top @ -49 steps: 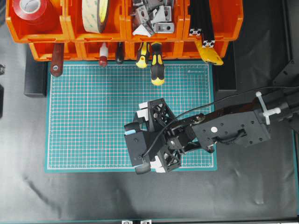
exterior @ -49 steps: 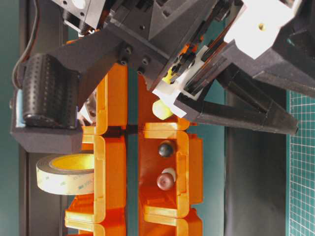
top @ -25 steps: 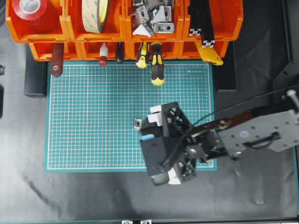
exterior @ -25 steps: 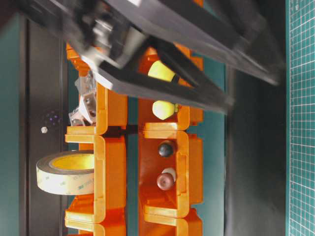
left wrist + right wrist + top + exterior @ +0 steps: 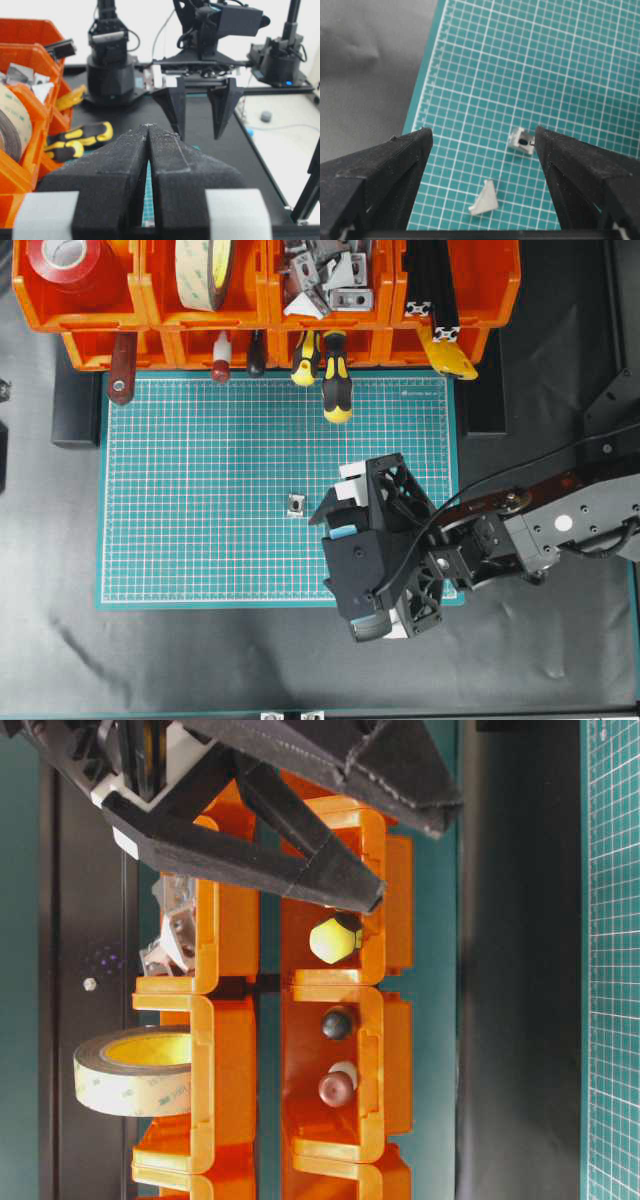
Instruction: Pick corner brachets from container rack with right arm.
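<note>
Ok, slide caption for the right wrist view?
Open right gripper above the green cutting mat, two corner brackets lying loose between its fingers.

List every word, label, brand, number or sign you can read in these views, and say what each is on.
None can be read.
Cutting mat: a small light imprint near its far right corner, too small to read.
Tape roll: faint repeated marks on its inner core, too blurred to read.
Container rack, right gripper: no lettering visible.

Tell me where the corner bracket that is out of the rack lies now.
In the overhead view the corner bracket lies on the green cutting mat, near its middle, just left of the open right pincer.
</note>
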{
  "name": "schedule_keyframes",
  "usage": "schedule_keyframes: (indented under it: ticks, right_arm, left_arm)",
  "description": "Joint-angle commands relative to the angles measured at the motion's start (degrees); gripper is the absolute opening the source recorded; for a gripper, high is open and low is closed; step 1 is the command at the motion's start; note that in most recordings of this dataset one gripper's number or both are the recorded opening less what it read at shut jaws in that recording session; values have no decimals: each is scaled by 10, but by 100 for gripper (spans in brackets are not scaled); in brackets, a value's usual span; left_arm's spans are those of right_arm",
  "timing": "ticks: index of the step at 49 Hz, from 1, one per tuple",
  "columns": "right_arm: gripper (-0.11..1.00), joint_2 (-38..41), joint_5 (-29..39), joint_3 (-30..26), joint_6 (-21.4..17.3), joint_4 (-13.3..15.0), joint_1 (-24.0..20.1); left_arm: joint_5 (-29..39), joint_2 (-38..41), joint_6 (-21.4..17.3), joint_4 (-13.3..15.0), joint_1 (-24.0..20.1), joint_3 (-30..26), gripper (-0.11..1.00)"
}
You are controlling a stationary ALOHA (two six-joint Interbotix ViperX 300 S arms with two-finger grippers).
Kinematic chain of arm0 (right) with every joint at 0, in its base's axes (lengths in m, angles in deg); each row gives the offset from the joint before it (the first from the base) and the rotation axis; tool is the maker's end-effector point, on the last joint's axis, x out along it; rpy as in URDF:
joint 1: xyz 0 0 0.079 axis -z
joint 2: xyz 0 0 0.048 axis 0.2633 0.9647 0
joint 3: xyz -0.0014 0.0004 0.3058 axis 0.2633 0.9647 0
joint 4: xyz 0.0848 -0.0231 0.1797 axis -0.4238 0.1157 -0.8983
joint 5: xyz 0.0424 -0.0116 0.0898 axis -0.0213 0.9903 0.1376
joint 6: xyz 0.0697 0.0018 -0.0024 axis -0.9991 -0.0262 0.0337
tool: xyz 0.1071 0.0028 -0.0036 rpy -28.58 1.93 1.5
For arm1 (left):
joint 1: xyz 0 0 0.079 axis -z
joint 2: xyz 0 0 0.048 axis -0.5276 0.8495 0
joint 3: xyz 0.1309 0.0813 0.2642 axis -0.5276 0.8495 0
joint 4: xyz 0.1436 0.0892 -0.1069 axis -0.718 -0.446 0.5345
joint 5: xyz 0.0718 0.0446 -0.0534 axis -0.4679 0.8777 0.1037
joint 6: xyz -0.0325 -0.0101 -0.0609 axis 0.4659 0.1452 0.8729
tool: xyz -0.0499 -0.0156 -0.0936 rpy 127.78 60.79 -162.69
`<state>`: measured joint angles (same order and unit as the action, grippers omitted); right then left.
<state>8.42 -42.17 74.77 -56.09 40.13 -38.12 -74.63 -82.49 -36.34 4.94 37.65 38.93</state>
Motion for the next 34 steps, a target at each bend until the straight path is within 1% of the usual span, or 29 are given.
schedule_keyframes:
  ticks: [1,34]
  right_arm:
    - [79,-14,2,-7,-2,-1,-2]
    - [79,-14,8,-5,-2,-1,-2]
  left_arm:
    - [-2,9,1,-1,1,-16,0]
    - [-2,9,2,-1,1,-14,0]
